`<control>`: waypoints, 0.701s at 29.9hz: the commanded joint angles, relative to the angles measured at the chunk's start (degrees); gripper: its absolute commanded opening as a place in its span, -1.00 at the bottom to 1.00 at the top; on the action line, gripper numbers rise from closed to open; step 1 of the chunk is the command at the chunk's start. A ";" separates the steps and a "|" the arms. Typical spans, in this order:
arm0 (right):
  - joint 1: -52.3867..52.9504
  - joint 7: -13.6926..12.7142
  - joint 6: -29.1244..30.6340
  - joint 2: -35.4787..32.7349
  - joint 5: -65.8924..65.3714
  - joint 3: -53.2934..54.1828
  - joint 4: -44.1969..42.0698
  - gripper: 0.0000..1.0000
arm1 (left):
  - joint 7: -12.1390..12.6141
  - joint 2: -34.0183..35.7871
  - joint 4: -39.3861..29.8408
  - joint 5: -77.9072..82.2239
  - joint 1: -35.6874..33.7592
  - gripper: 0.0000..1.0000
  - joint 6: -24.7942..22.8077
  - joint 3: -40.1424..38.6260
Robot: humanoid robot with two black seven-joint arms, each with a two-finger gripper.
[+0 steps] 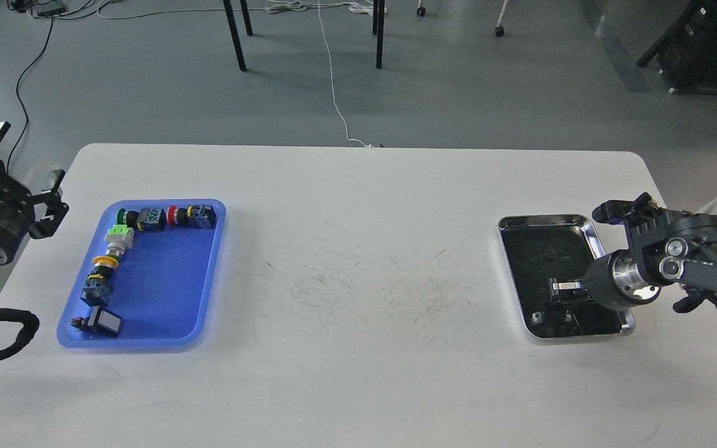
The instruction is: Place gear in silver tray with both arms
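Note:
The silver tray (589, 229) lies on the right of the white table, with a dark mirror-like base. My right gripper (562, 289) reaches in from the right and hangs low over the near half of the tray. Its fingers are dark against the base, so I cannot tell how they stand or whether they hold anything. The gear, several push-button switch parts (150, 219), lies in an L-shaped row in the blue plastic tray (165, 298) on the left. My left gripper (19, 177) is open and empty, off the table's left edge, beside the blue tray.
The white table (358, 373) has fine dark scratches in its middle. A small bright speck (536, 317) shows in the silver tray's near corner; I cannot tell whether it is a part or a reflection. Chair legs and cables are on the floor beyond.

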 commanded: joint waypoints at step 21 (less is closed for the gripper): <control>-2.68 7.90 -0.01 -12.09 35.91 40.43 -5.70 0.90 | 0.96 0.40 0.80 0.05 -3.68 0.96 0.09 0.18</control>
